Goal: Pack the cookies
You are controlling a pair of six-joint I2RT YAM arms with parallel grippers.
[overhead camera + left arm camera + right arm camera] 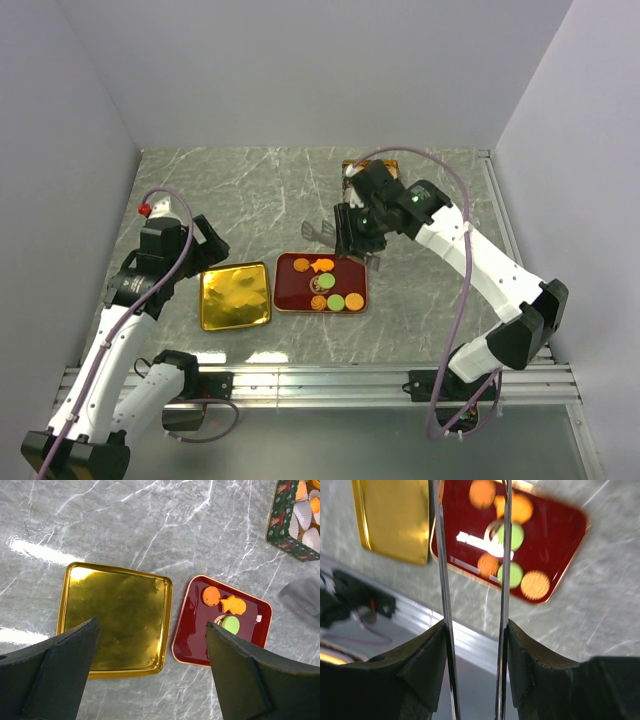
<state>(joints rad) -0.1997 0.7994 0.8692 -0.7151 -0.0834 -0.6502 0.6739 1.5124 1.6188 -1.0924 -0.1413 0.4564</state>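
Several cookies lie on a dark red tray (290, 290): orange ones (301, 264), green ones (326, 281) and a tan one (354, 299). They also show in the right wrist view (516, 535) and partly in the left wrist view (211, 595). My right gripper (358, 235) is part open, holding metal tongs (505, 580), whose two blades stand apart and point down at the tray's far edge. The pads (427, 650) press on the blades. My left gripper (205, 245) is open and empty, hovering over a gold tray (235, 295) and the table beside it.
A green patterned tin (280, 520) with white paper cups stands at the back, behind the right gripper (350, 168). The gold tray (115, 620) lies just left of the red tray (192, 640). A metal rail runs along the near table edge (320, 380).
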